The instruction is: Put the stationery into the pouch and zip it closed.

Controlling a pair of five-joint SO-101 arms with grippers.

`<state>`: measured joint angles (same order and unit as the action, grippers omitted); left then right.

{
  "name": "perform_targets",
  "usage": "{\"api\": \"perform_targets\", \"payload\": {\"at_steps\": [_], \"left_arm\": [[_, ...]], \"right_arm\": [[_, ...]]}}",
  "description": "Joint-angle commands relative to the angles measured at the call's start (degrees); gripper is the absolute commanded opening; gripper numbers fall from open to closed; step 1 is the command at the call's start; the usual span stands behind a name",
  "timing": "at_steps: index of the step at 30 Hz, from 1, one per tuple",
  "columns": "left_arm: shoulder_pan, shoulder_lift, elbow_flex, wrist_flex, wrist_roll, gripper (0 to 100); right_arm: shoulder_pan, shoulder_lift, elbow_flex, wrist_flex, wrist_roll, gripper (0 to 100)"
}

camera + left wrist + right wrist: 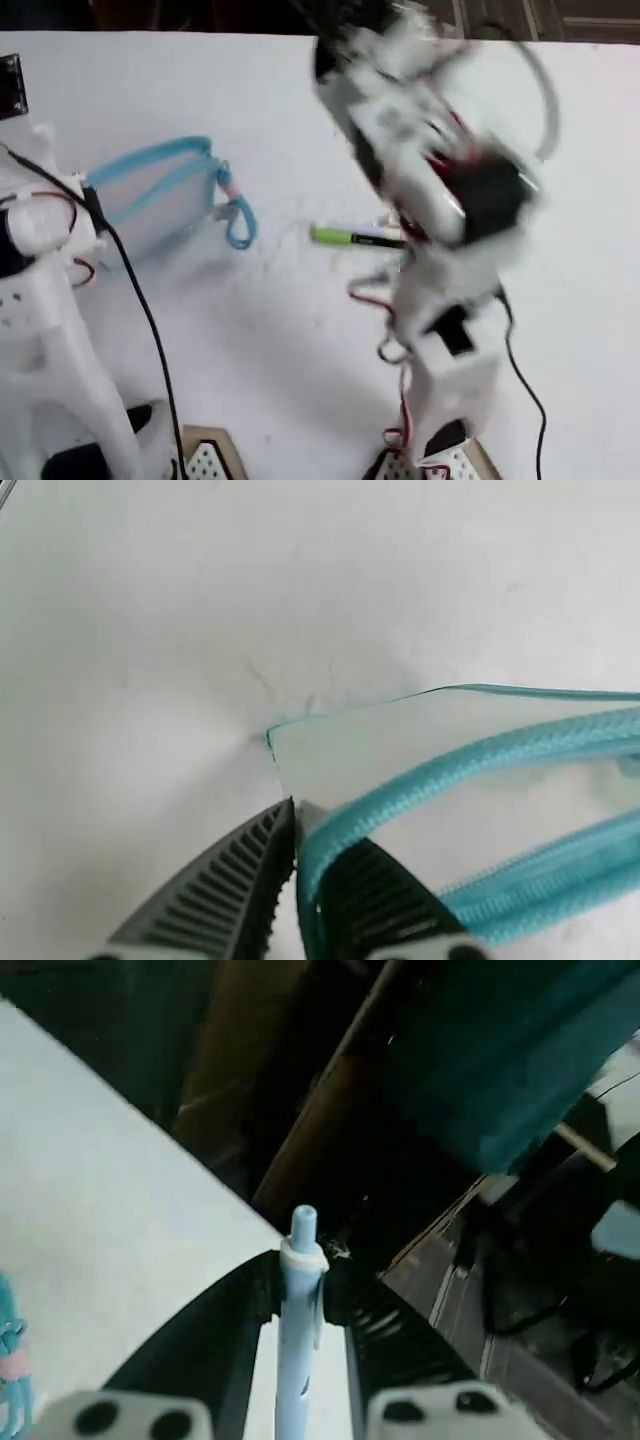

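Observation:
A clear pouch (pixel 150 195) with a light-blue zipper lies on the white table at the left, its mouth open. My left gripper (pixel 292 815) is shut on the pouch's corner edge (pixel 300 780), by the zipper band (pixel 450 780). My right gripper (pixel 300 1270) is shut on a light-blue pen (pixel 298 1330), which stands up between the fingers. The right arm (pixel 440 190) hangs raised over the table's middle right. A green-capped pen (pixel 352 236) lies on the table just beside that arm.
The pouch's blue pull loop (pixel 238 218) lies toward the table's middle. Cables (pixel 140 300) run along the left arm's base and under the right arm. Dark furniture shows beyond the table's far edge (pixel 200 34).

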<state>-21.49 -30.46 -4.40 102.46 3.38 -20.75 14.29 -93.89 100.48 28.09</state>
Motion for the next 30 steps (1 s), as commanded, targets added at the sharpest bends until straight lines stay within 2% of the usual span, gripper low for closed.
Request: {"api": "perform_targets", "payload": {"at_steps": [1,3,7,9,12,15,18,21,25,27,30], "left_arm": [[2.1,-5.1,2.7,-0.1,-0.6,2],[2.3,-6.6,4.5,-0.3,-0.6,2],[2.8,-7.9,5.0,-0.7,-0.6,2],[2.8,-7.9,5.0,-0.7,-0.6,2],[2.8,-7.9,5.1,-0.6,-0.6,2],[2.8,-7.9,5.1,-0.6,-0.6,2],[2.8,-7.8,5.1,-0.6,-0.6,2],[2.8,-7.8,5.1,-0.6,-0.6,2],[2.8,-7.8,5.1,-0.6,-0.6,2],[2.8,-7.8,5.1,-0.6,-0.6,2],[2.8,-7.8,5.1,-0.6,-0.6,2]], "right_arm": [[0.4,-9.5,-0.9,1.1,-1.2,1.8],[0.0,-13.0,0.9,1.1,-9.2,2.1],[-5.3,-18.5,5.5,1.0,-35.3,1.9],[-7.9,-20.4,8.5,1.0,-43.0,1.9],[-12.6,-21.0,13.8,0.8,-49.9,1.9],[-18.0,-20.4,19.3,-0.7,-51.7,1.9],[-20.3,-18.2,23.1,-4.6,-51.7,1.9],[-20.1,-15.2,24.8,-11.4,-51.6,1.9],[-16.0,-13.7,21.7,-19.6,-51.5,1.8],[-15.3,-14.1,17.4,-16.5,-47.3,1.8],[-16.7,-16.2,11.8,-2.2,-39.8,2.0]]}}
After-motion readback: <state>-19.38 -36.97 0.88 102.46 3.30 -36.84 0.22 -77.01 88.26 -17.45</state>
